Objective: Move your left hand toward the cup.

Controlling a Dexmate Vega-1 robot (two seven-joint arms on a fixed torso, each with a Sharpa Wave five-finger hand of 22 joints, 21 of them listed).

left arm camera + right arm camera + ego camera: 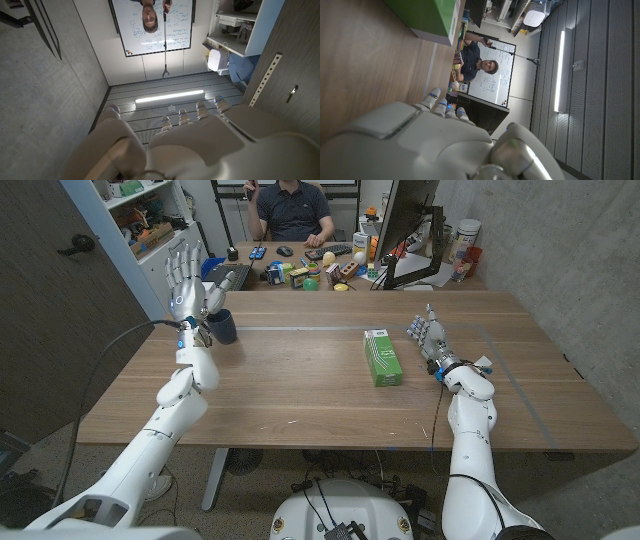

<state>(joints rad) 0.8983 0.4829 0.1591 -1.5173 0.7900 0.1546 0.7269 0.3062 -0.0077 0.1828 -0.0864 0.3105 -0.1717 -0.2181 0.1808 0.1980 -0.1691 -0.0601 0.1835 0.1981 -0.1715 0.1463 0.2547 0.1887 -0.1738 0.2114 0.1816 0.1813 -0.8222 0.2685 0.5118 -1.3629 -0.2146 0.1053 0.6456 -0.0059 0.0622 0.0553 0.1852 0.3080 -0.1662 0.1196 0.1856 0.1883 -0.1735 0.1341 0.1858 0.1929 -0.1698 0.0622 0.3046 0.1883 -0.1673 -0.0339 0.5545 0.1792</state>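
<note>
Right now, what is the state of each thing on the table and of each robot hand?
cup: upright, dark, near the table's far left edge, not held.
green box: lying flat mid-table, untouched.
left robot hand: raised, fingers spread, holding nothing, close beside the cup.
right robot hand: at the table, right of the box, holding nothing.

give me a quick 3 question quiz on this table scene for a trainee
1. True or false: the left hand is raised with its fingers spread and holds nothing.
2. Which thing lies nearest the right hand? A) the dark cup B) the green box C) the monitor
3. Fill in: the cup stands on the wooden table close beside the robot's ____ arm.

Key: 1 true; 2 B; 3 left
</note>
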